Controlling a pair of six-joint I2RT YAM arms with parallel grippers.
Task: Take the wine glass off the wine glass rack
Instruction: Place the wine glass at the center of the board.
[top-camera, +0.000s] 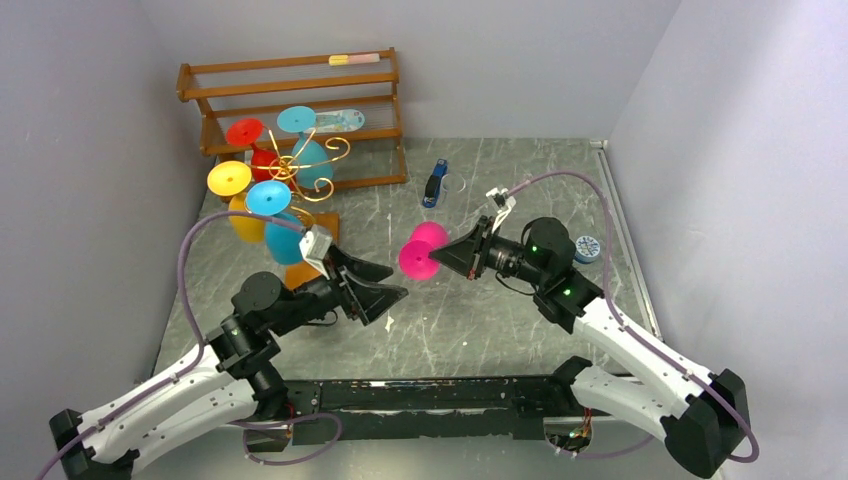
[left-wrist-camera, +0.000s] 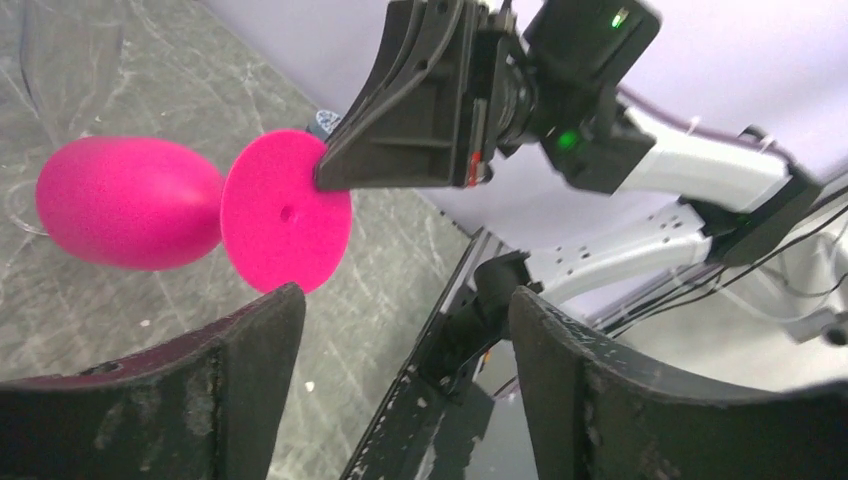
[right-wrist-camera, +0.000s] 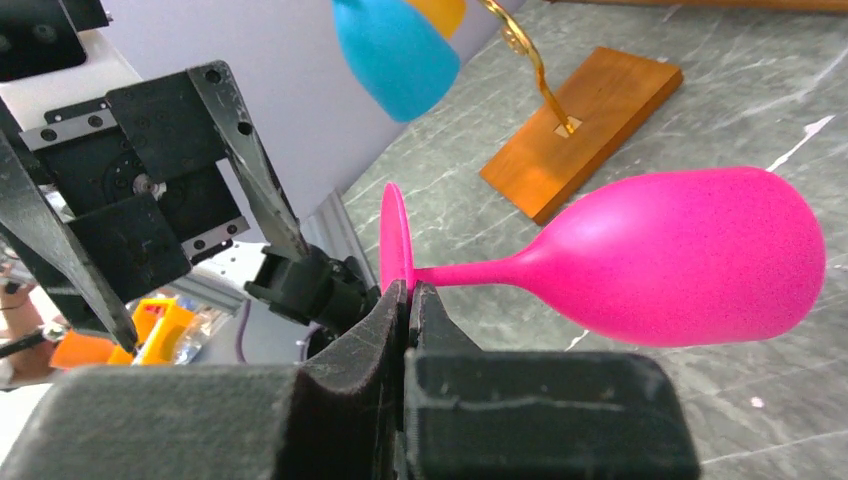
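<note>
Matte pink wine glass (right-wrist-camera: 640, 262) — bulbous, disc-footed

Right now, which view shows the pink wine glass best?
Right wrist: the pink wine glass fills it, bowl, stem and foot, right gripper pinching the foot. Left wrist shows bowl and foot; top shows it small.

The matte magenta wine glass (right-wrist-camera: 690, 255) hangs upside down above the table, its round foot pinched at the rim by the right gripper (right-wrist-camera: 405, 300). The gold wire, tree-like wine glass rack (right-wrist-camera: 585, 125) stands upright on its flat orange-brown wooden base, well apart from the glass.
</note>
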